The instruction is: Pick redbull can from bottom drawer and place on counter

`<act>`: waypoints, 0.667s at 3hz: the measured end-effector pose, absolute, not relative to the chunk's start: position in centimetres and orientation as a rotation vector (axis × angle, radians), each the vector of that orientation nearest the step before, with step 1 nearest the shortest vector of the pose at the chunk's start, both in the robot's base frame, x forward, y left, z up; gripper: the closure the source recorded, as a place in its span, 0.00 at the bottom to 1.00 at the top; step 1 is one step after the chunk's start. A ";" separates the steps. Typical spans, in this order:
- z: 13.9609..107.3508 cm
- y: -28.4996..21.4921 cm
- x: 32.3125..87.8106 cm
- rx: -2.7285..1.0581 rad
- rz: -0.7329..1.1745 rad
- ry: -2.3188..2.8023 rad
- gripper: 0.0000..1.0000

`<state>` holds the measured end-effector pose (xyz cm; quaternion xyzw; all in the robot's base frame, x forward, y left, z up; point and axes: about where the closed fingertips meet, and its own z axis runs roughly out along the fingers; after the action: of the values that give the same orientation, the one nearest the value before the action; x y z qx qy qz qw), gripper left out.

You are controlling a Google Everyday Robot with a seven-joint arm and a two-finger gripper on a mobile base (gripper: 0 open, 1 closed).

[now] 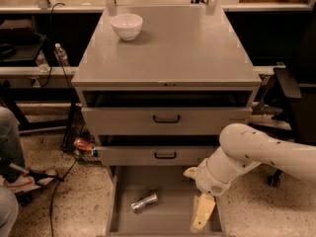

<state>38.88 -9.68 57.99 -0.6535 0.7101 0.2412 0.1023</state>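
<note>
The redbull can [144,201] lies on its side in the open bottom drawer [174,220], left of centre. My gripper [201,215] hangs over the drawer's right side, well to the right of the can and apart from it, its cream-coloured end pointing down. The white arm [256,152] reaches in from the right. Above the three drawers, the grey counter [173,48] spreads out flat.
A white bowl [126,25] sits at the counter's back left. The two upper drawers [167,118] with black handles stand slightly pulled out. An orange-red item [83,144] lies in a wire basket left of the cabinet, with a water bottle [61,54] behind. A person's leg [11,147] is at far left.
</note>
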 end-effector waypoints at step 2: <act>52.6 -9.1 41.5 -1.838 0.704 2.076 0.00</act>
<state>41.46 -9.08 52.62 -0.6362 0.7186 0.2435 0.1401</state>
